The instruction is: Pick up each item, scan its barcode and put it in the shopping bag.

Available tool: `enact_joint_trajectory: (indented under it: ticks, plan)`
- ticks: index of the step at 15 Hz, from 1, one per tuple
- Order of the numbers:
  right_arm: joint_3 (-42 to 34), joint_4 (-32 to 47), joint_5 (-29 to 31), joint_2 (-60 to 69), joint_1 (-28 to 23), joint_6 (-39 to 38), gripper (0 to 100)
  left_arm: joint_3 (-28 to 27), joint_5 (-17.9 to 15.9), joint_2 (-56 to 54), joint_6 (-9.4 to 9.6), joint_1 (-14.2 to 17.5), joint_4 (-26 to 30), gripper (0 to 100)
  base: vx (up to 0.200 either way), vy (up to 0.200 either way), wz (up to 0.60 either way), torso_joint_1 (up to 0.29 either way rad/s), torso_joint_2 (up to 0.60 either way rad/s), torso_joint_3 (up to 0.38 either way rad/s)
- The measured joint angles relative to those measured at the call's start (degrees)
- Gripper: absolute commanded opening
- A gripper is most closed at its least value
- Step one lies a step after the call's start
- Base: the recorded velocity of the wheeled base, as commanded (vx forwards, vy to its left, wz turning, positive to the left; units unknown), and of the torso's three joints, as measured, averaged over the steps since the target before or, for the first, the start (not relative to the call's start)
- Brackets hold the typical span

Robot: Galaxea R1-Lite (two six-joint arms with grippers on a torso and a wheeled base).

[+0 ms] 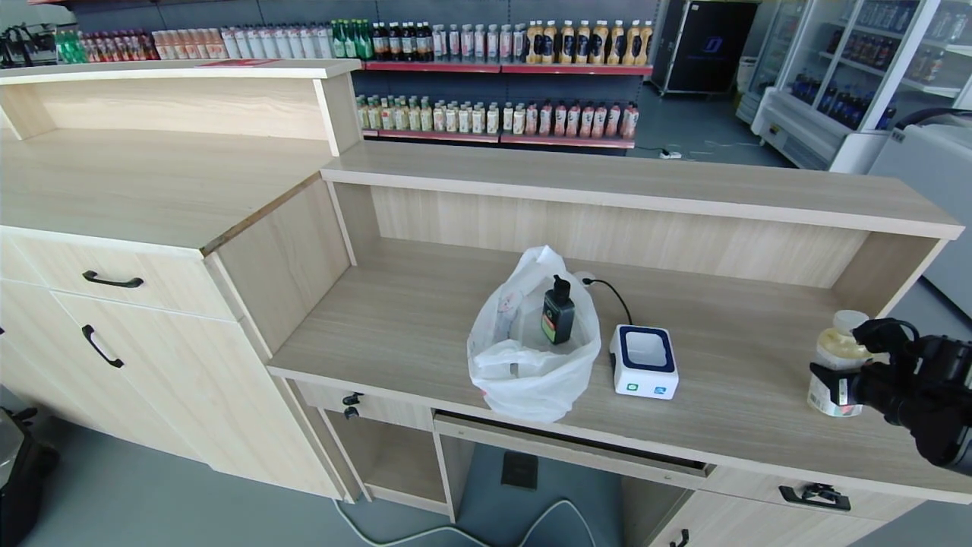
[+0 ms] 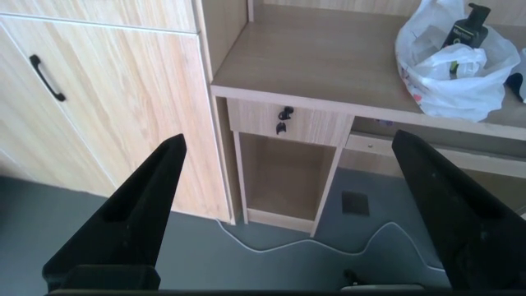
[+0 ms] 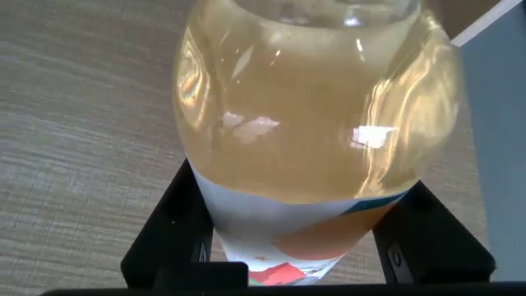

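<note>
A clear bottle of yellowish liquid (image 1: 837, 357) with a white cap stands at the right end of the wooden counter (image 1: 425, 327). My right gripper (image 1: 835, 386) is shut on the bottle's labelled lower part; in the right wrist view the bottle (image 3: 304, 107) sits between my right gripper's (image 3: 300, 251) black fingers (image 3: 177, 234). The white shopping bag (image 1: 524, 365) stands open mid-counter with a dark pump bottle (image 1: 558, 313) upright inside. A white and blue scanner (image 1: 644, 361) lies just right of the bag. My left gripper (image 2: 288, 144) hangs open and empty above counter height, left of the bag (image 2: 452, 78).
A raised shelf ledge (image 1: 638, 186) runs behind the counter, and a taller cabinet (image 1: 152, 182) with drawers stands to the left. The scanner's cable (image 1: 611, 292) trails behind the bag. Drinks shelves (image 1: 501, 68) and fridges (image 1: 858, 83) line the room behind.
</note>
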State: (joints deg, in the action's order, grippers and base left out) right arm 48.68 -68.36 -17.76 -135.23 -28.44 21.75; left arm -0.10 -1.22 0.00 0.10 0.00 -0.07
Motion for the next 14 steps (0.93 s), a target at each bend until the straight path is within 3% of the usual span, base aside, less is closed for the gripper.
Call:
enact_joint_trajectory:
  ticks: [3, 7, 11, 14]
  plan:
    - [0.46, 0.02, 0.04, 0.09, 0.00, -1.00, 0, 0.00, 0.00, 0.00, 0.00, 0.00, 0.00, 100, 0.000, 0.000, 0.00, 0.000, 0.00, 0.000]
    - [1.18, 2.62, -1.26, 4.67, 1.16, -12.23, 0, 0.00, 0.00, 0.00, 0.00, 0.00, 0.00, 100, 0.000, 0.000, 0.00, 0.000, 0.00, 0.000]
    - [0.90, 12.70, -12.29, 19.74, 4.38, -25.73, 0, 0.00, 0.00, 0.00, 0.00, 0.00, 0.02, 100, 0.000, 0.000, 0.00, 0.000, 0.00, 0.000]
    - [0.49, 19.02, -19.24, 32.98, 12.04, -36.06, 0, 0.00, 0.00, 0.00, 0.00, 0.00, 0.00, 100, 0.000, 0.000, 0.00, 0.000, 0.00, 0.000]
